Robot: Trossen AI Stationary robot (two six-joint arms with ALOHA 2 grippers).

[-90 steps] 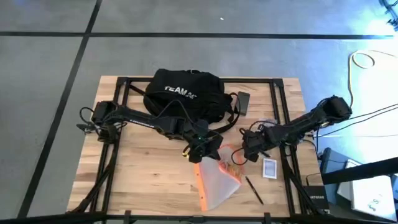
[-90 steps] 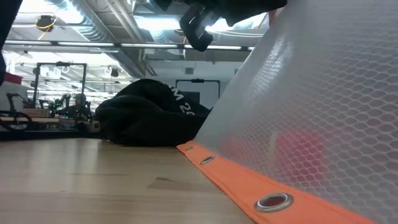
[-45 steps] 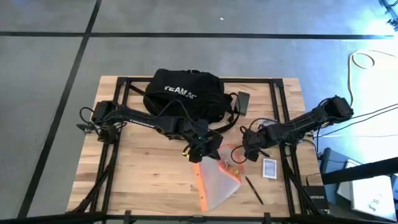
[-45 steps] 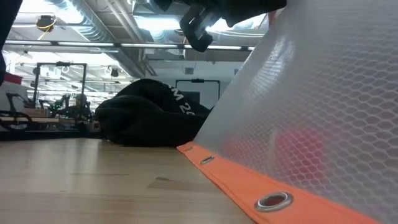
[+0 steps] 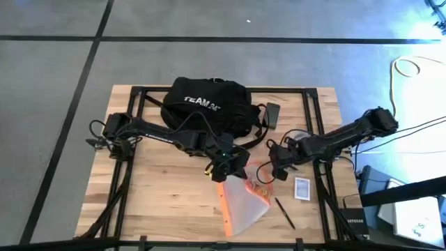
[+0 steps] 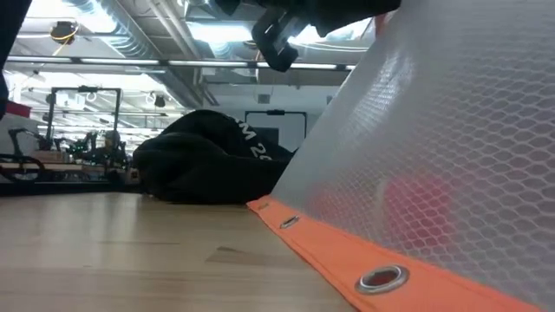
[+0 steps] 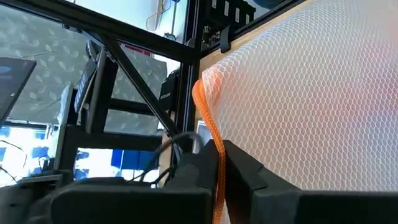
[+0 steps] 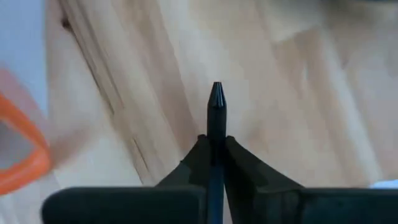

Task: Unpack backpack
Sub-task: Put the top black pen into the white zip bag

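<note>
The black backpack [image 5: 206,104] sits at the back of the table [image 5: 153,195]. The left tool [image 5: 228,169] pinches the pouch [image 5: 242,203]. The right tool [image 5: 279,167] pinches a pen [image 8: 216,118].

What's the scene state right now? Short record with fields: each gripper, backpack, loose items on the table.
left gripper: shut on the mesh pouch, clamping its orange edge, pouch tilted with its low end on the table
right gripper: shut on a black pen, tip poking past the fingers, right of the pouch
backpack: far side of table, lying flat, neither gripper on it
loose items: white card, second pen, dark flat item beside the backpack
</note>
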